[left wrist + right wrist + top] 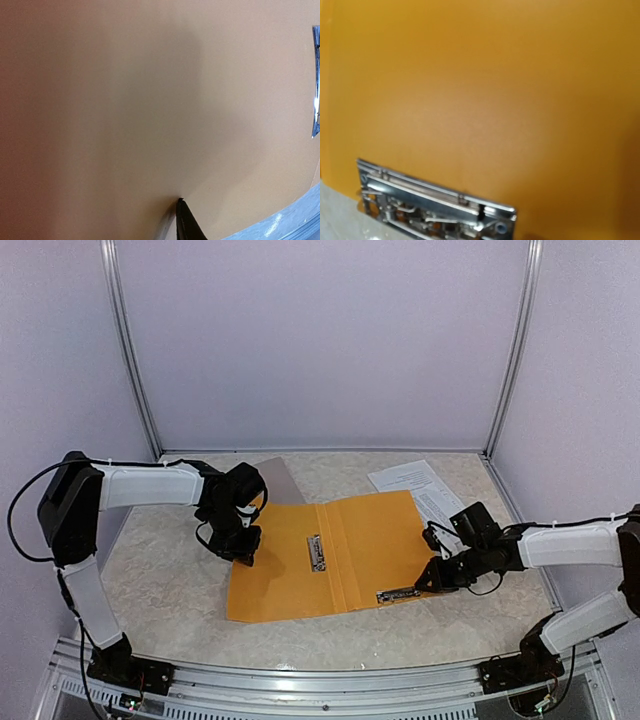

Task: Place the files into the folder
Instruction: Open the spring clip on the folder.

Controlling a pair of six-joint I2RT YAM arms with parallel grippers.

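Observation:
An orange folder [350, 545] lies open and flat in the middle of the table. It has a metal clip at its spine [317, 552] and a second metal clip [397, 594] on its near right edge. The files [415, 480] are white printed sheets lying on the table behind the folder's right corner. My left gripper [245, 548] is at the folder's left edge. In the left wrist view the cover [150, 100] fills the frame, with one black finger [187, 225] against it. My right gripper [428, 582] is at the second clip [435, 205]; its fingers are at the clip's right end.
A grey sheet [280, 478] lies at the back, partly under the folder's left half. The marbled table [160, 570] is closed in by pale walls with metal corner posts [135, 360]. A metal rail [330, 680] runs along the near edge between the arm bases.

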